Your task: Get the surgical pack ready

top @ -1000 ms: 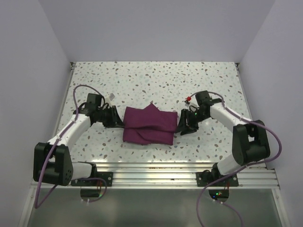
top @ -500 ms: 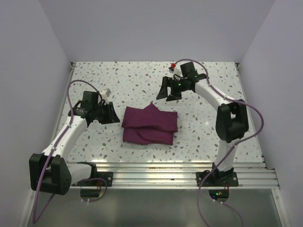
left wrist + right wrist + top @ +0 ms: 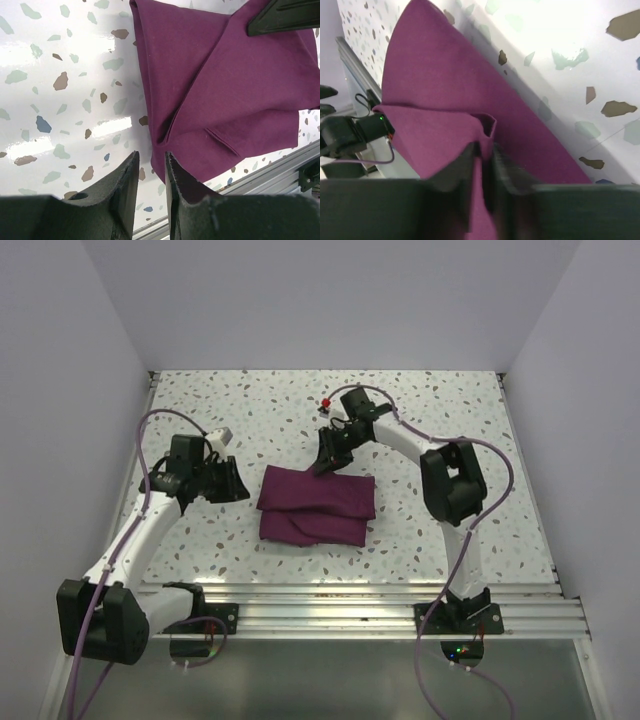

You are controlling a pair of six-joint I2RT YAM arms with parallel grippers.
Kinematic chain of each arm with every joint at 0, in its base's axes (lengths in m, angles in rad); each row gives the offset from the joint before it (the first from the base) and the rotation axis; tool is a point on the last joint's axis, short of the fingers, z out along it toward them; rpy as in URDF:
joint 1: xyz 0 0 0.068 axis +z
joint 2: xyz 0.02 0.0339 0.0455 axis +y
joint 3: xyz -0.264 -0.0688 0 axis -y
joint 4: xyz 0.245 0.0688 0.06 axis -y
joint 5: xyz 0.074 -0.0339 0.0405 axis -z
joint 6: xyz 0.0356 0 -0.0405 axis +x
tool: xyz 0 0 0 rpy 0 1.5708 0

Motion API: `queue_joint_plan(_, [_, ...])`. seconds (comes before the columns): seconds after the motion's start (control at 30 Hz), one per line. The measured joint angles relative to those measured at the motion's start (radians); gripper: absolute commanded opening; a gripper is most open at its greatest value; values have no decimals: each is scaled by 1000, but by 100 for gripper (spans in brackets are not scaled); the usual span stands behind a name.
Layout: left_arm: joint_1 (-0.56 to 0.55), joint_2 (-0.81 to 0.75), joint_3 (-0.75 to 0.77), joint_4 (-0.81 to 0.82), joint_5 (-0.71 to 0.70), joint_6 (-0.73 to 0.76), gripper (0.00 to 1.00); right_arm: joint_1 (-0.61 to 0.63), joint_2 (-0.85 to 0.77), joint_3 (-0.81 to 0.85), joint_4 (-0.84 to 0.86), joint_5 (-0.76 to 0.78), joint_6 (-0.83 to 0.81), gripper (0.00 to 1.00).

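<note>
Centrally, maroon bundle (image 3: 317, 504) on speckled table (image 3: 420, 410), right fingers (image 3: 451, 176) pinching its fold

You pulled the left gripper (image 3: 238, 483) back from the left edge of the cloth bundle (image 3: 315, 508). It had been touching that edge and ended up just beside it, apart from the cloth. You swung the right gripper (image 3: 323, 464) away from the bundle's right edge and out over the far part of the table (image 3: 430, 400). Then you brought it down on the bundle's far edge, where it closed on a raised fold (image 3: 487, 125) of the cloth.
</note>
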Motion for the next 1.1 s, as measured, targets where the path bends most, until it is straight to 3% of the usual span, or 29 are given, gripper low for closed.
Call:
queue_joint_plan(0.07, [0,0,0,-4,-4,0,30,7,-9,-19,0,-4,-3,7])
queue_joint_plan(0.43, [19,59,0,-6,-8,0,29,82,-267,-117,-63,-22,1,7])
queue_joint_plan(0.57, [32,81,0,-5,-16,0,27,191,-415,-266,-61,-35,10,18])
queue_joint_plan(0.6, [34,87,0,-5,-21,0,28,227,-447,-322,-51,-34,15,26])
queue_joint_plan(0.7, [47,109,3,-6,-32,0,28,332,-507,-497,-39,-35,39,32])
queue_joint_plan(0.77, [52,127,8,-6,-38,0,28,385,-513,-599,-53,-33,58,54])
queue_joint_plan(0.83, [53,145,14,-6,-41,0,28,396,-513,-653,-89,-17,60,66])
queue_joint_plan(1.0, [53,198,31,-6,-37,0,28,317,-567,-591,-162,83,54,64])
queue_joint_plan(1.1, [53,235,36,-3,-29,0,27,184,-618,-532,-158,132,73,50])
